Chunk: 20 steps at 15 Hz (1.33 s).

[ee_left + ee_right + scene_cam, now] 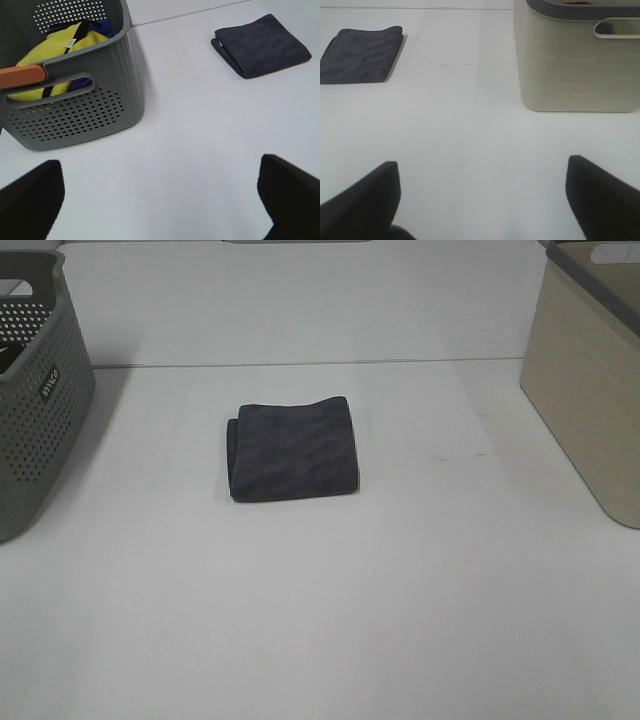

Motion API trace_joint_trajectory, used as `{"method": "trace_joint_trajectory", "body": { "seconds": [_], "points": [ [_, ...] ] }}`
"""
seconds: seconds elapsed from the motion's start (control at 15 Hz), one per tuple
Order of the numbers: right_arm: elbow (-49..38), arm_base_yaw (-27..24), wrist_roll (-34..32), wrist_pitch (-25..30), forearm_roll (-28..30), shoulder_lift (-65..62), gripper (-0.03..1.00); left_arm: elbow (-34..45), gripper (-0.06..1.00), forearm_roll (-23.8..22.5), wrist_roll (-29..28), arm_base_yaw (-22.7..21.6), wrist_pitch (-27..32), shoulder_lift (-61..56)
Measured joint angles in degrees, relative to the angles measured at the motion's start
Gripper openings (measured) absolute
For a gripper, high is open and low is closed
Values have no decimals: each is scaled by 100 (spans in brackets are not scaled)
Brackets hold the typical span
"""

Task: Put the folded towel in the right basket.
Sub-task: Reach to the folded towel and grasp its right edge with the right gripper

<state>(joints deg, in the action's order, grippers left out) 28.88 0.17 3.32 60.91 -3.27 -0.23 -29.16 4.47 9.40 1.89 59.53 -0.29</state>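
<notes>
A dark grey folded towel (294, 449) lies flat on the white table, near its middle. It also shows in the left wrist view (261, 45) and the right wrist view (361, 55). The right basket (593, 380) is beige with a grey rim and stands at the table's right edge; the right wrist view (577, 60) shows it too. Neither arm shows in the exterior high view. My left gripper (160, 197) is open and empty over bare table. My right gripper (482, 200) is open and empty, well short of towel and basket.
A grey perforated basket (35, 400) stands at the table's left edge. The left wrist view shows it (75, 107) holding yellow and blue cloth (55, 47). The back edge of the table runs behind the towel.
</notes>
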Motion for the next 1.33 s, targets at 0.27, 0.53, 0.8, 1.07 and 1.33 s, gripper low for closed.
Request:
{"method": "trace_joint_trajectory", "body": {
  "seconds": [0.27, 0.53, 0.8, 1.07, 1.33],
  "points": [
    [0, 0, 0, 0, 0, 0, 83, 0, 99, 0, 0, 0, 0, 0],
    [0, 0, 0, 0, 0, 0, 83, 0, 99, 0, 0, 0, 0, 0],
    [0, 0, 0, 0, 0, 0, 83, 0, 99, 0, 0, 0, 0, 0],
    [0, 0, 0, 0, 0, 0, 83, 0, 99, 0, 0, 0, 0, 0],
    [0, 0, 0, 0, 0, 0, 83, 0, 99, 0, 0, 0, 0, 0]
  ]
}}
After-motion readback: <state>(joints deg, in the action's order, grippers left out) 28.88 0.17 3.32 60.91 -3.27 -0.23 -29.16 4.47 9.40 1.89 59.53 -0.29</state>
